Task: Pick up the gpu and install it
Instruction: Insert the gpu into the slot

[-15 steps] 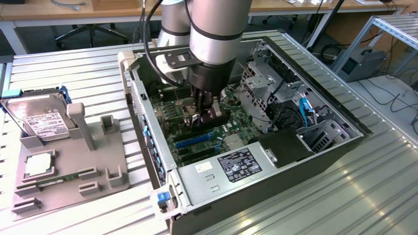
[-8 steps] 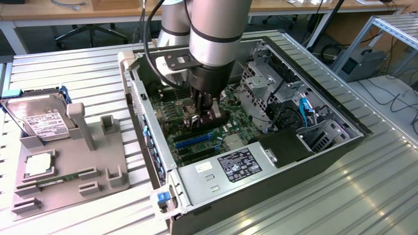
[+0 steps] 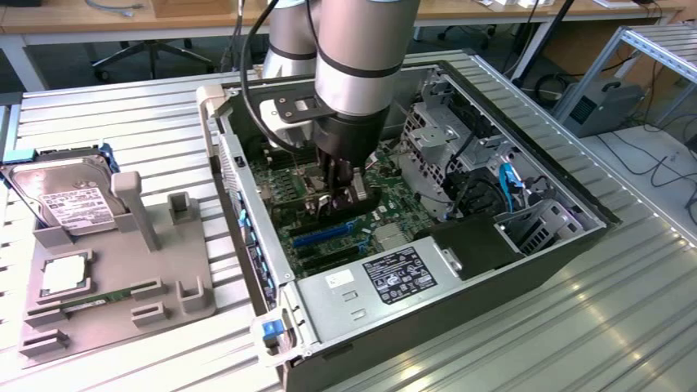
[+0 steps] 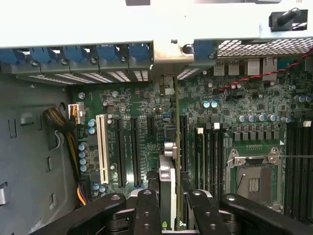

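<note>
Though edge-on, gpu (image 4: 175, 161) between fingers (image 4: 146, 210)

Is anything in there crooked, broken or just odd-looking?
Nothing stands out. The gripper holds the gpu on edge, straight over the motherboard inside the open computer case. The hard drive sits tidily in the grey parts tray beside the case.

- A robotics lab or workshop: an open computer case (image 3: 436, 245) lies on a ribbed metal table (image 3: 130, 122) beneath the pincer (image 3: 338, 192).
- Beyond the pincer stand wooden desks (image 3: 163, 20), an office chair (image 3: 153, 53) and cables (image 3: 654, 163).
</note>
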`<state>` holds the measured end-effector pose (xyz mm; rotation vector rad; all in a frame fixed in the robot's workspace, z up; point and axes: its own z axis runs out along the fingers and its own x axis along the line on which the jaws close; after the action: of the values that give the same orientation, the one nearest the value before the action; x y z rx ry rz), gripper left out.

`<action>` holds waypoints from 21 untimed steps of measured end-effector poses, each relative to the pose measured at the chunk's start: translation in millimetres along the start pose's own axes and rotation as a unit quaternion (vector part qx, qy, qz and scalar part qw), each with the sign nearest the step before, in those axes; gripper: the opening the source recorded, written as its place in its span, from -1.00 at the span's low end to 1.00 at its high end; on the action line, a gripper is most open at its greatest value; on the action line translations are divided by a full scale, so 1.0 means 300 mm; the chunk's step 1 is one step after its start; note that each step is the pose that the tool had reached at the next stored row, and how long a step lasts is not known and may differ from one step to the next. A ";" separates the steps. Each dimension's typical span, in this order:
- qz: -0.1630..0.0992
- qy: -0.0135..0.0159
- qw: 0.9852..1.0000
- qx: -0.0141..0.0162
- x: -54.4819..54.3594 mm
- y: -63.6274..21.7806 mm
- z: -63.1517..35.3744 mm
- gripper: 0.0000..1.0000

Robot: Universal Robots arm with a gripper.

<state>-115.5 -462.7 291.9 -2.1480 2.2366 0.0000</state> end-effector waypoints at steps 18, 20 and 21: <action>0.000 0.001 1.000 0.000 0.000 -0.020 0.012 -0.47; 0.000 0.001 1.000 0.000 0.000 -0.021 0.012 -0.47; 0.000 0.001 1.000 0.000 -0.001 -0.021 0.012 -0.47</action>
<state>-109.1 -462.6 288.4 -2.1483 2.2373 -0.0013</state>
